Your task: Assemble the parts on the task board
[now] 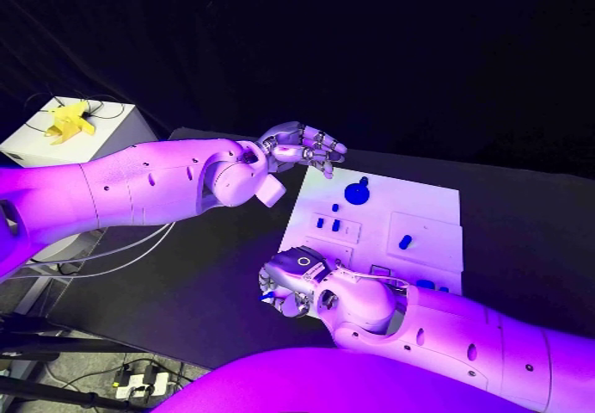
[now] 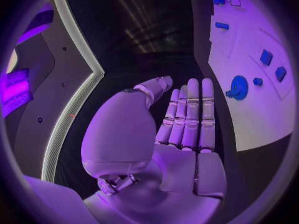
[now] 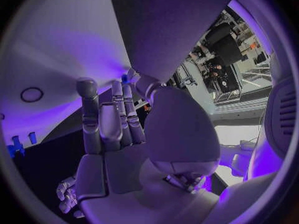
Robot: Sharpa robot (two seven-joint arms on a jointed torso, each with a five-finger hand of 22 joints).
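risk first: the right hand sits off the near left corner of the task board and seems to pinch a small blue part between its fingertips; in the right wrist view a speck of blue shows at the fingertips, too small to tell the part's shape or how well it is seated. judgement: a pinch this shallow could let the piece twist or drop onto the black table on the way to its seat, and a tilted piece would likely jam at the opening rather than slide in. the right forearm lies low over the near edge of the board, so a careless swing could knock the loose pieces there. the left hand hovers past the far left corner of the board, fingers straight and side by side with the thumb apart, holding nothing; it is near a round blue knob and could brush it if it sweeps right. materials: the board is a flat white plate, matte, with shallow square outlines marked on it; two small blue pegs stand in a framed square near its left edge, one oblong blue piece lies right of them, another blue piece sits at the near edge beside the right arm. the knob is a smooth disc with a short stem. hands are silver, jointed, hard-looking; arms are glossy white shells. the table cloth is dull black. a white box with a yellow object on it stands far left, well apart.
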